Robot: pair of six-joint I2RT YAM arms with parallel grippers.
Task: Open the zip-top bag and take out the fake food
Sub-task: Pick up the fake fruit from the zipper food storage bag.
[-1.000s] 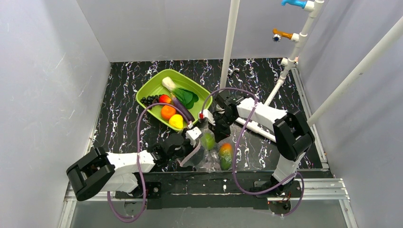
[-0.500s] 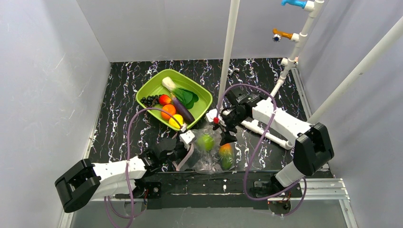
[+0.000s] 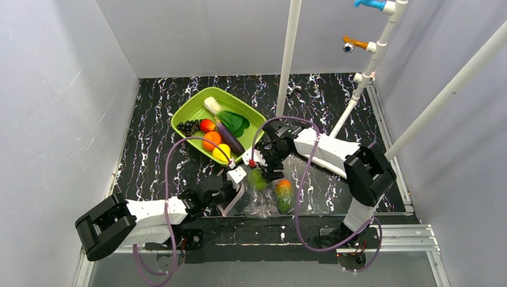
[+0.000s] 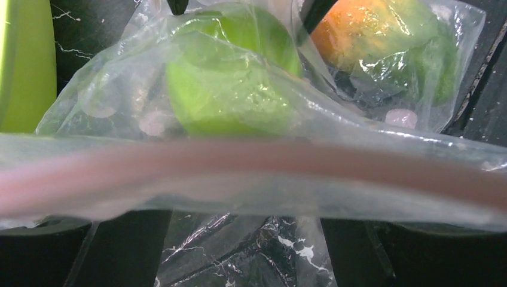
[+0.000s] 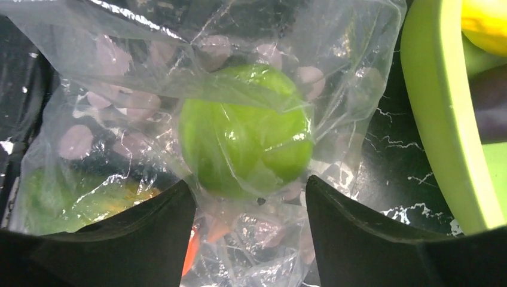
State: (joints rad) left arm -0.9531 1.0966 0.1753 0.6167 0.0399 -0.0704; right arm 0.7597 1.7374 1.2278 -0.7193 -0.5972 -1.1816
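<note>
Bright, even light; glare flecks the zip-top bag, whose near edge blurs, probably too close to the lens.

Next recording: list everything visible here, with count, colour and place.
zip-top bag: 1, clear with a pinkish strip, near edge between the arms
green apple: 1, green, inside the bag
orange-green fruit: 1, inside the bag, right of the apple
tray: 1, lime green, beyond the bag
grapes: 1 bunch, dark, in tray
red fruit: 1, in tray
orange: 1, in tray
lemon: 1, yellow, in tray
eggplant: 1, purple, in tray
leafy green: 1, white-stalked, in tray
table: 1, black marbled
white pipes: several, far right
blue tap, orange tap: 1 each, on a pipe
left gripper: open, at the zip strip
right gripper: open, astride the bagged apple
</note>
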